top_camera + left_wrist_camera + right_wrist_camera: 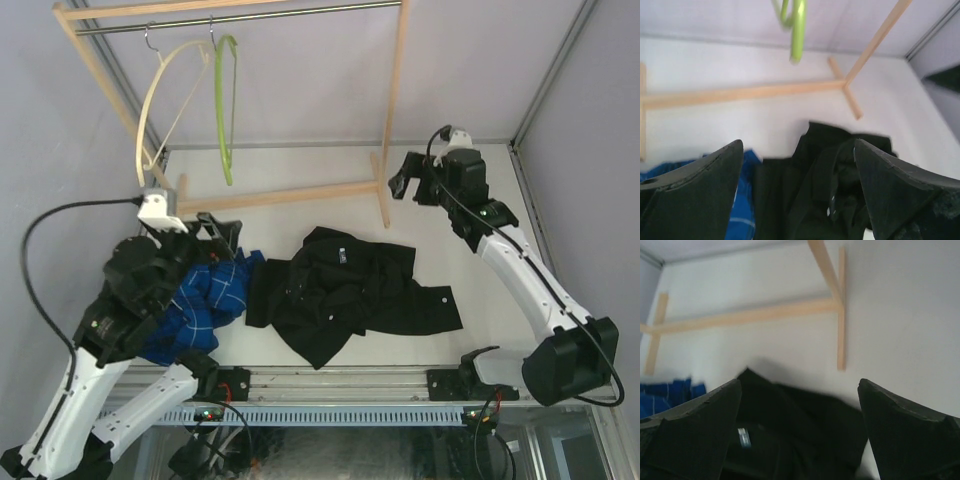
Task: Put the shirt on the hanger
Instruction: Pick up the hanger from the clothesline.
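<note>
**Shirt** (340, 290): black, crumpled in a heap on the table (300, 170) between the two arms, white collar label facing up. Its left edge touches a blue plaid shirt (205, 300). Not yet on anything.

**Hanger** (226, 110): lime green, hung by its hook on the rail (250, 20) of the wooden rack (395, 100), just beside a cream hanger (160, 100) and well apart from the black heap.

**Left gripper** (797, 150): jaws spread wide, nothing between them, touching nothing. It sits over the plaid cloth's edge, facing the black cloth.

**Right gripper** (800, 390): jaws spread wide and empty, raised near the rack's right post, looking down on the collar label.

**Step in hand, by my reading**: reaching for the green hanger with the left gripper, to take it off the rail. When you come to the shirt, you would do well to aim for the collar close to the label and pinch a single layer. Keep your left fingers off the plaid cloth – it lies right against the target. Lift until the shoulders hang free before you bring the hanger near
</note>
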